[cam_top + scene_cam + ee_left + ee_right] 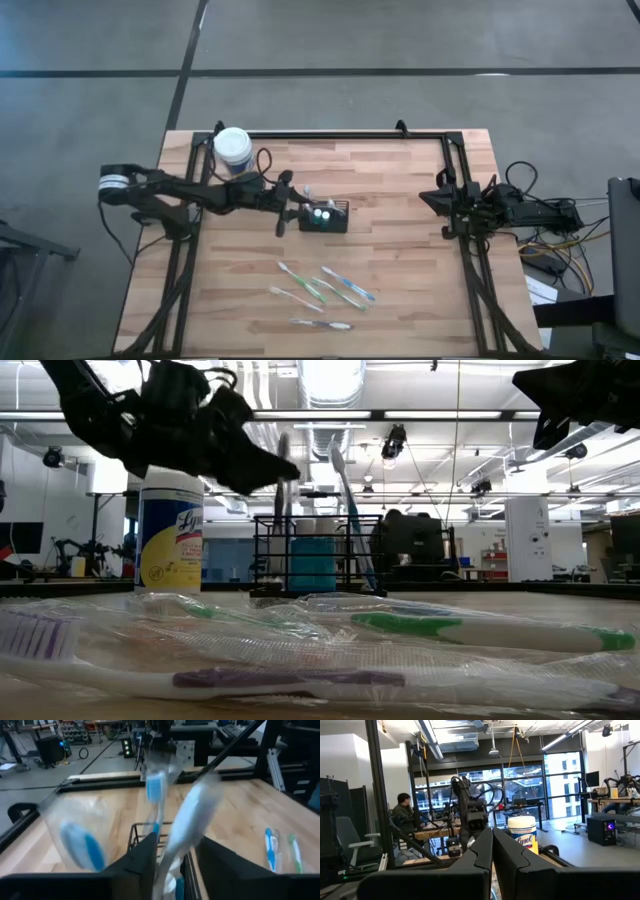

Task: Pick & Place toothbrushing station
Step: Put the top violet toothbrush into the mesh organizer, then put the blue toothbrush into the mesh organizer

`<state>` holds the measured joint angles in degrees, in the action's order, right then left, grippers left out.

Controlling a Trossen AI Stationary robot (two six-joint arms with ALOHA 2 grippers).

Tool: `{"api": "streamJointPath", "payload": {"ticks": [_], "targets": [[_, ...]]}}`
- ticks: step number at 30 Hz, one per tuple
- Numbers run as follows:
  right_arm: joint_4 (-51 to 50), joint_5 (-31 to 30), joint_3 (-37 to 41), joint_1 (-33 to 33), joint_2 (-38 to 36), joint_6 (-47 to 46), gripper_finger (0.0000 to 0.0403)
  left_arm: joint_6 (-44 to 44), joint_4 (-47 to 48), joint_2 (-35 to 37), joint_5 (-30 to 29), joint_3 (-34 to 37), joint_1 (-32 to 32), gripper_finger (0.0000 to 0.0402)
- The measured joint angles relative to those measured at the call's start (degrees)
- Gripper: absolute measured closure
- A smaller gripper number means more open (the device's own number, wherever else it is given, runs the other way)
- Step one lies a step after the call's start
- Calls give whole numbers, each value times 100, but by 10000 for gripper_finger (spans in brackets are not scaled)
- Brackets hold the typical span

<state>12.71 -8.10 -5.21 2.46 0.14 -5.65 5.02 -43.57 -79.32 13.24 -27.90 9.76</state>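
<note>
The toothbrushing station, a black wire caddy (326,217) (315,555), stands on the wooden table near its middle, with toothbrushes upright in it (345,500). My left gripper (290,207) (175,865) reaches level from the table's left and hovers at the caddy's left end. Its fingers are apart, and a blurred, clear-wrapped blue-and-white toothbrush (187,820) stands in the gap over the caddy's rim (142,831). My right gripper (437,198) (492,852) waits shut and raised at the table's right edge. My left gripper has its two fingers (142,862) on either side of the wrapped toothbrush's lower handle (172,865), coming level from the table's left. The toothbrush stands steeply upright and blurred between them. Whether a finger touches it I cannot tell.
A white-capped, yellow-labelled round jar (232,147) (168,530) stands at the far left. Several wrapped toothbrushes (322,290) (450,630) lie loose on the near half of the table. Black frame rails (340,134) run along the table's edges. A person (402,815) sits beyond the table.
</note>
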Motion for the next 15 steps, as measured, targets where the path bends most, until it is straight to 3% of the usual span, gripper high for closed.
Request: {"api": "streamJointPath", "payload": {"ticks": [8, 15], "targets": [[2, 0, 0, 2, 0, 2, 394, 160, 577, 632, -362, 0, 0, 164], [1, 0, 0, 1, 0, -17, 394, 279, 1060, 2044, 97, -54, -134, 147]]}}
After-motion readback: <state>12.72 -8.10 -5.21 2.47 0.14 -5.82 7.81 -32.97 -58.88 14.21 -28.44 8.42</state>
